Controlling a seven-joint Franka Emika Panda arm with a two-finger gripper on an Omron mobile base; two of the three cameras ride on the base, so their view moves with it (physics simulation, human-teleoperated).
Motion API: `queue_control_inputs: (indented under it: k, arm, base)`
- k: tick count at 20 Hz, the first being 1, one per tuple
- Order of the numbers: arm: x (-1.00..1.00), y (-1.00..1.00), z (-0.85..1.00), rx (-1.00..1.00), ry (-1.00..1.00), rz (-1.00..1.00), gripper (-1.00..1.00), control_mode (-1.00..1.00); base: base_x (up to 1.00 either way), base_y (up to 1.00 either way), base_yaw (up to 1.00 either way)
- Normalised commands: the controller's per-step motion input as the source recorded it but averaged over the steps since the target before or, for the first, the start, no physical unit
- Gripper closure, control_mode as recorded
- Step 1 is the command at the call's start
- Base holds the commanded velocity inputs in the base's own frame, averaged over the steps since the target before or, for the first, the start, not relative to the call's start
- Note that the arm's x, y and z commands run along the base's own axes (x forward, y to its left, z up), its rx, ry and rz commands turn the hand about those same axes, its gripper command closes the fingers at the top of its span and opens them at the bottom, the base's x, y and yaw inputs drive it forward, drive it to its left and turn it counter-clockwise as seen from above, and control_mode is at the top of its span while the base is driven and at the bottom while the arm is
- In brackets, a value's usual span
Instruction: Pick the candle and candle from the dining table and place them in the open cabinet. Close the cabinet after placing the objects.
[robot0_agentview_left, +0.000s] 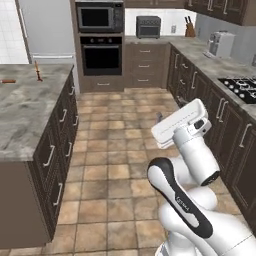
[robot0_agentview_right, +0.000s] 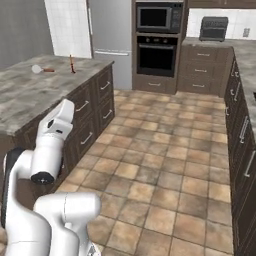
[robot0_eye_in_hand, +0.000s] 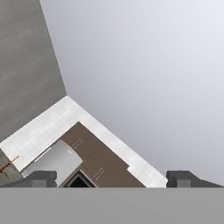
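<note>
Gripper: seen from the hand camera, the gripper (robot0_eye_in_hand: 112, 178) stands wide open with nothing between its two dark fingertips (robot0_eye_in_hand: 40, 177), raised in mid-air and pointed up toward the pale ceiling and the far upper corner of the kitchen.
Arm: the white arm (robot0_agentview_left: 186, 150) is folded over the tiled floor (robot0_agentview_left: 120, 150) in the aisle, well apart from the candles.
Counter: the grey-brown marble counter (robot0_agentview_left: 25, 110) stands to the arm's left, over dark drawer fronts (robot0_agentview_left: 62, 117) with silver handles.
Orange candle: the thin orange taper candle (robot0_agentview_left: 37, 70) stands upright near the counter's far corner, also seen in the right base view (robot0_agentview_right: 72, 64).
Beige candle: a small pale rounded object, taken to be the stubby candle (robot0_agentview_right: 36, 69), lies on the counter just beside an orange-handled item (robot0_agentview_right: 48, 70); too small to tell whether they touch.
Orange-handled item: it also shows at the left edge of the left base view (robot0_agentview_left: 8, 81), lying flat on the counter, apart from the taper.
Far wall: a built-in oven (robot0_agentview_left: 101, 54) sits under a microwave (robot0_agentview_left: 99, 17), with a silver refrigerator (robot0_agentview_right: 110, 30) between them and the counter's end.
Right-hand run: a hob (robot0_agentview_left: 241, 88) and a white appliance (robot0_agentview_left: 219, 44) sit on the side worktop over dark cabinet doors (robot0_agentview_left: 220, 117) with vertical bar handles.
</note>
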Motion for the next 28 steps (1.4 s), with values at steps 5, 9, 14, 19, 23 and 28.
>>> queue_control_inputs:
  k: [5, 9, 14, 19, 23, 28]
  arm:
    - [0.00, 0.00, 0.00, 0.00, 0.00, 0.00, -1.00, 1.00]
    - [0.00, 0.00, 0.00, 0.00, 0.00, 0.00, -1.00, 1.00]
    - [0.00, 0.00, 0.00, 0.00, 0.00, 0.00, -1.00, 1.00]
    - [0.00, 0.00, 0.00, 0.00, 0.00, 0.00, -1.00, 1.00]
    - [0.00, 0.00, 0.00, 0.00, 0.00, 0.00, -1.00, 1.00]
    - [0.00, 0.00, 0.00, 0.00, 0.00, 0.00, -1.00, 1.00]
  base:
    - [0.26, -0.12, 0.01]
    - [0.96, -0.29, 0.00]
    - [1.00, -0.28, 0.00]
    - [1.00, -0.23, 0.00]
    - [1.00, -0.23, 0.00]
    - [1.00, -0.16, 0.00]
